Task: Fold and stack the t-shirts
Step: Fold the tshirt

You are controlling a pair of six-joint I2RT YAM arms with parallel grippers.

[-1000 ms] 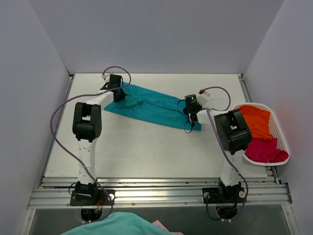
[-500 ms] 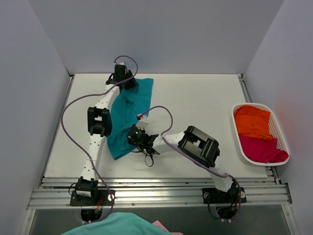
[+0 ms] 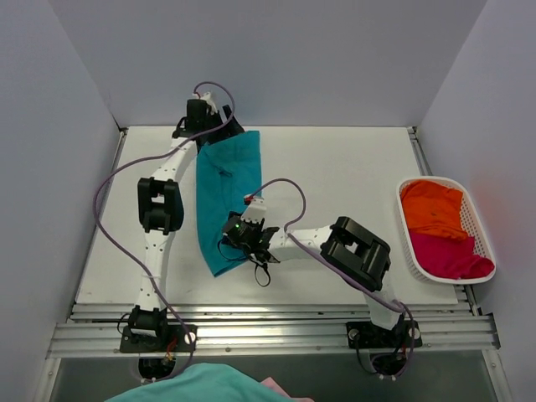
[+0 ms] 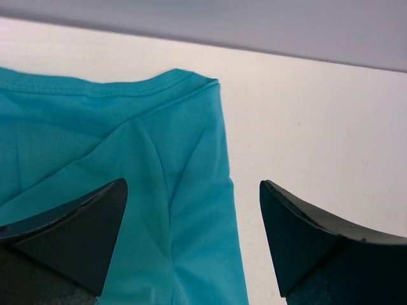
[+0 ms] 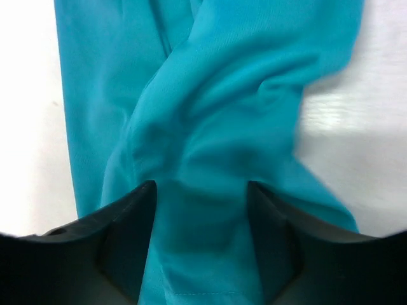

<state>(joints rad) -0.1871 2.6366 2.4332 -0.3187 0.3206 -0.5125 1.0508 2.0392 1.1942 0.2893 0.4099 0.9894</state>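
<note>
**Left hand** (image 4: 192, 189): the jaws stand wide and hold nothing. The hand hangs over the far end of the teal shirt (image 3: 224, 197). A hemmed corner lies just ahead of the hand. Cloth passes under the gap and under the finger at the left of the wrist view. The other finger hangs over bare table (image 3: 335, 167).

**Teal shirt:** it lies on the table as one long, narrow band. Its long axis runs from the left hand toward the right hand, so each hand sits at one end. The far end lies flat and the near end is bunched.

**Right hand** (image 5: 200, 185): the jaws stand part-way apart, narrower than the left. Rumpled teal cloth fills the gap and spreads ahead of the hand. No pinch on the cloth is evident. The wrist view is blurred, so the layers cannot be counted.

**Judgement:** the next fold probably runs across the long axis. The right hand is nearer the bunched end, which likely needs smoothing first.

**Basket** (image 3: 479, 224): it sits well to the right of the right hand and holds the orange shirt (image 3: 434, 205) and the magenta shirt (image 3: 452, 255), both crumpled. The teal shirt's sleeves and collar cannot be made out.
</note>
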